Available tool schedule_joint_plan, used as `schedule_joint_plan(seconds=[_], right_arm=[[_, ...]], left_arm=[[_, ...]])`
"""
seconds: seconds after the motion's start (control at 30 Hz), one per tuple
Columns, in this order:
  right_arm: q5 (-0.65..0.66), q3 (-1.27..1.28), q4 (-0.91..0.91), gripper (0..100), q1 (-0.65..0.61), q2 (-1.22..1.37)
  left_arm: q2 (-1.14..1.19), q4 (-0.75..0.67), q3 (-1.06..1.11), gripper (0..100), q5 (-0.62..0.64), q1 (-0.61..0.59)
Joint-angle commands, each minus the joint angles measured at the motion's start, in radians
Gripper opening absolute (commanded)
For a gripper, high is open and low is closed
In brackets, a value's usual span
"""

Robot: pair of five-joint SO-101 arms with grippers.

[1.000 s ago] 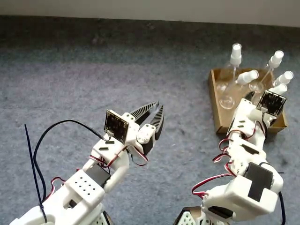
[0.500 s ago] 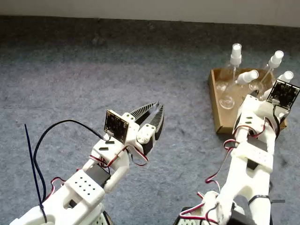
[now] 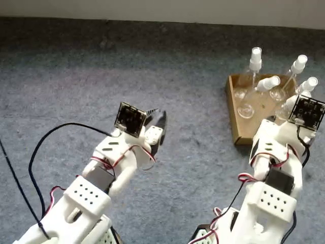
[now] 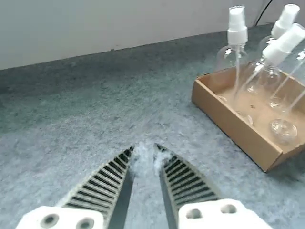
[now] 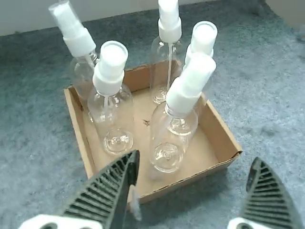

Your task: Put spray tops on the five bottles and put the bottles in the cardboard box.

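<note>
Several clear bottles stand in the cardboard box [image 5: 78,129], each with a white spray top, among them a front one [image 5: 181,119], a left one [image 5: 112,95] and a far one [image 5: 169,47]. My right gripper [image 5: 194,160] hangs wide open just before the box's near wall, its fingers clear of the bottles and holding nothing. In the high view the box [image 3: 231,109] lies at the right, with the right arm [image 3: 277,147] below it. My left gripper [image 4: 145,152] hovers over the carpet mid-table, shut, with nothing between its fingers.
Grey carpet [image 3: 76,76] covers the whole table. A pale wall edge [image 3: 152,10] runs along the far side. A black cable [image 3: 45,142] loops beside the left arm. The left wrist view sees the box [image 4: 233,124] off to one side.
The left arm has barely moved and its fingers have stayed shut. The right arm rose over the box, then drew back toward its near wall, still open.
</note>
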Motion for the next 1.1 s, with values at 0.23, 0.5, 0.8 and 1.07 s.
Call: schedule_joint_plan(seconds=[0.23,0.5,0.8,1.07], right_arm=[[0.077,-0.177,0.259,18.3,-0.024,-0.143],[0.075,-0.409,0.496,17.4,-0.076,-0.147],[0.069,-0.527,0.74,17.3,-0.328,-0.148],[0.072,-0.682,0.866,17.3,-0.348,-0.196]], left_arm=[[-0.013,0.601,-0.521,1,-0.008,-0.225],[-0.025,0.847,-0.725,1,-0.008,-0.354],[-0.251,1.011,-0.768,1,-0.009,-0.361],[-0.395,1.123,-0.763,1,-0.009,-0.383]])
